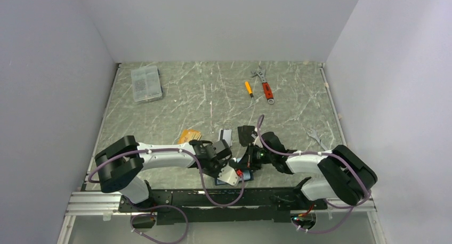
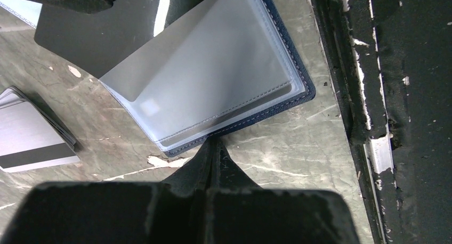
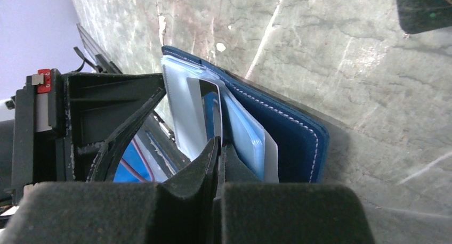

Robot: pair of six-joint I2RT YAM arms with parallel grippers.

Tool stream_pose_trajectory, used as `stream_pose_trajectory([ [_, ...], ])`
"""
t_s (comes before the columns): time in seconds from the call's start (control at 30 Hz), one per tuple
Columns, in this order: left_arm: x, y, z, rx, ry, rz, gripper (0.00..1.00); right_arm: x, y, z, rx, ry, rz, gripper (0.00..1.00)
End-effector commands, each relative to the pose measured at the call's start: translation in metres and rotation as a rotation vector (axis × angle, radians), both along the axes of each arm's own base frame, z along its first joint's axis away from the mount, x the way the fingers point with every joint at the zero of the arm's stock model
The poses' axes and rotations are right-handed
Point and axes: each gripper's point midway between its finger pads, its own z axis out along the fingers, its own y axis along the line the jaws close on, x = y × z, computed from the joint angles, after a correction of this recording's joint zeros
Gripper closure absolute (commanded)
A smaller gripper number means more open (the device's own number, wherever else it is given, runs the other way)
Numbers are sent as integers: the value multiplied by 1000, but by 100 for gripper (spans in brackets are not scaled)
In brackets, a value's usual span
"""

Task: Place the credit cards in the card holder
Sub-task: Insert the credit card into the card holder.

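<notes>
The navy card holder (image 2: pixel 250 113) lies open near the table's front edge, its clear sleeves facing up; only a blue corner (image 1: pixel 218 181) shows from above. My left gripper (image 2: pixel 213 144) is shut, its tips pressed against the holder's stitched rim. My right gripper (image 3: pixel 218 143) is shut on a black credit card (image 3: pixel 209 108), held edge-on between the sleeves of the holder (image 3: pixel 290 135). More cards lie behind: an orange-tan one (image 1: pixel 190 135), a white-grey one (image 1: pixel 225 135) and a black one (image 1: pixel 245 133). A striped grey card stack (image 2: pixel 32 140) lies behind the holder.
A clear plastic box (image 1: pixel 146 83) sits at the back left. An orange screwdriver (image 1: pixel 248 88) and a red-handled wrench (image 1: pixel 266 86) lie at the back, a silver spanner (image 1: pixel 315 137) at the right. The black mounting rail (image 2: pixel 384 95) runs close beside the holder.
</notes>
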Motion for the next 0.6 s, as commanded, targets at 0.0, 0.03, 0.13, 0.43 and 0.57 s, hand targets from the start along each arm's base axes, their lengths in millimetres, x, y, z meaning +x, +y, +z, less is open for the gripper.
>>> stream_pose_trajectory([
  [0.0,-57,26,-33,112,240,-51,100,4,-13,-25,-113,-3,-29,100],
  [0.03,-58,24,-33,107,243,-52,100,4,-13,-27,-116,-1,-28,100],
  [0.13,-58,22,-33,104,245,-58,100,4,-14,-32,-129,5,-28,100],
  [0.43,-55,13,-32,104,241,-49,100,6,-9,-29,-120,-7,-37,100],
  [0.57,-51,15,-37,121,222,-23,100,-5,-1,-23,-125,-12,12,100],
])
